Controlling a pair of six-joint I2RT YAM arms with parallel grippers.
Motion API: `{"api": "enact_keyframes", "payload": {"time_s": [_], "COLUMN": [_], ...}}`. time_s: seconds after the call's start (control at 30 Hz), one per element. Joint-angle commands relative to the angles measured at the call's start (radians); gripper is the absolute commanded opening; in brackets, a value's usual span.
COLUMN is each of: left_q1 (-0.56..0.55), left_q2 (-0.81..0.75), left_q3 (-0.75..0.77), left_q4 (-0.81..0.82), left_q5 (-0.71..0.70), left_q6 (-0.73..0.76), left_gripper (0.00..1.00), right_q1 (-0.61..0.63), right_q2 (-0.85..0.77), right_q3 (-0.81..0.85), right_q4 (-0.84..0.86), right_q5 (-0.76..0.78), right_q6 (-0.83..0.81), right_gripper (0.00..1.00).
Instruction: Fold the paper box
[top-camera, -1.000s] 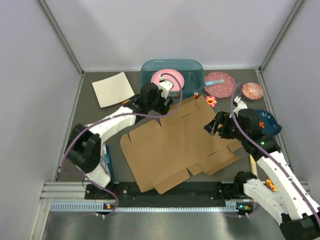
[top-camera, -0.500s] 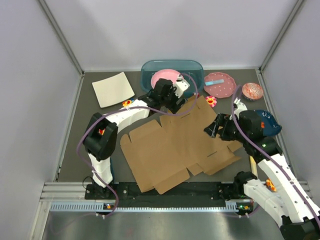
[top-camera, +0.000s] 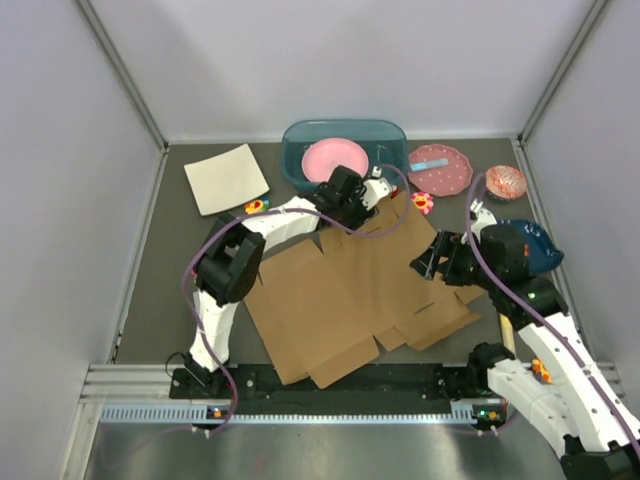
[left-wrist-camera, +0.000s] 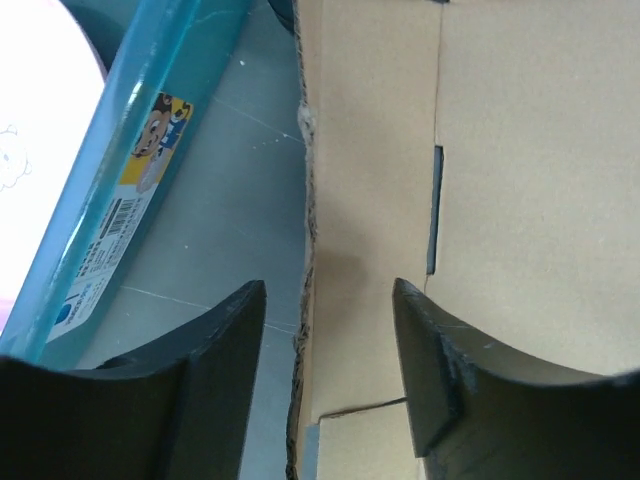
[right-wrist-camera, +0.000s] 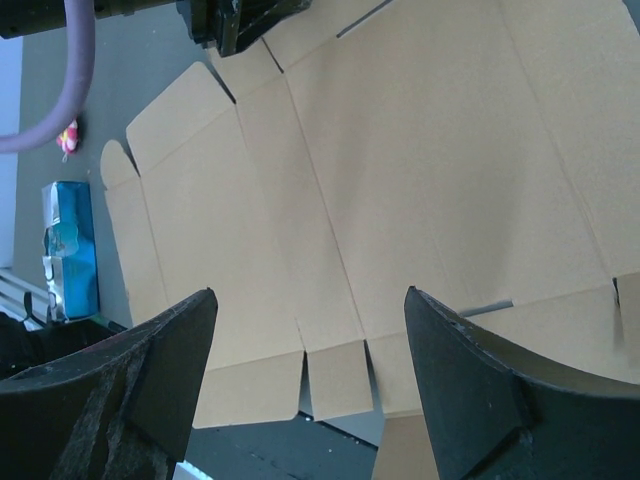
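The paper box (top-camera: 350, 285) is a flat brown die-cut cardboard sheet in the middle of the table. My left gripper (top-camera: 372, 203) is open at the sheet's far edge. In the left wrist view its fingers straddle that raw edge of the sheet (left-wrist-camera: 345, 250), one finger over the table, one over the cardboard. My right gripper (top-camera: 428, 262) is open and empty, over the right part of the sheet. The right wrist view looks down on the creased sheet (right-wrist-camera: 400, 190) from above, clear of it.
A teal tray (top-camera: 345, 150) holding a pink plate stands just behind the sheet, and its wall (left-wrist-camera: 130, 170) is close to my left fingers. A cream-white square sheet (top-camera: 226, 178) lies at the back left. A pink dotted plate (top-camera: 440, 170) and a small patterned bowl are at the back right.
My left gripper has moved right along the far edge of the cardboard, towards the tray's right end. The right arm has barely moved.
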Motion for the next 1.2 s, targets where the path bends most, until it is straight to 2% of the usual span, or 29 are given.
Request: {"api": "enact_keyframes", "payload": {"time_s": [0.0,0.03,0.13,0.17,0.2,0.33,0.47,0.67,0.77,0.87,1.0,1.17], "left_q1": [0.002,0.002,0.0,-0.001,-0.001,-0.012,-0.021,-0.021,-0.021,-0.018,-0.006,0.026], "left_q2": [-0.029,-0.041,-0.096,-0.11,-0.136,-0.233,-0.34,-0.471,-0.508,-0.572,-0.626,-0.733], "left_q3": [0.04,0.018,-0.022,-0.028,-0.028,-0.066,-0.065,0.081,0.157,0.193,0.239,0.123], "left_q4": [0.002,0.01,0.009,-0.002,-0.016,-0.05,-0.085,-0.273,-0.402,-0.473,-0.565,-0.533], "left_q5": [0.042,0.042,0.054,0.056,0.056,0.041,-0.065,-0.243,-0.271,-0.253,-0.136,0.011], "left_q6": [0.002,-0.001,-0.004,0.0,0.002,-0.001,-0.044,-0.211,-0.328,-0.392,-0.544,-0.653], "left_gripper": [0.53,0.41,0.22,0.04,0.0,0.0,0.0,0.0,0.0,0.0,0.0,0.0], "right_q1": [0.007,0.008,0.008,0.009,0.009,0.009,0.009,0.007,0.009,0.009,0.009,0.009], "right_q2": [-0.024,-0.025,-0.021,-0.021,-0.019,-0.021,-0.027,-0.05,-0.05,-0.044,-0.038,-0.038], "right_q3": [0.035,0.036,0.05,0.056,0.065,0.103,0.171,0.292,0.335,0.39,0.456,0.46], "right_q4": [-0.018,-0.018,-0.021,-0.02,-0.021,-0.027,-0.061,-0.078,-0.08,-0.086,-0.103,-0.118], "right_q5": [0.022,0.024,0.024,0.025,0.025,0.025,0.051,0.093,0.1,0.099,0.077,0.042], "right_q6": [0.002,0.003,0.008,0.008,0.006,0.002,-0.009,-0.015,-0.015,-0.015,-0.004,0.009], "right_gripper": [0.77,0.77,0.76,0.76,0.76,0.76,0.76,0.76,0.76,0.76,0.76,0.77]}}
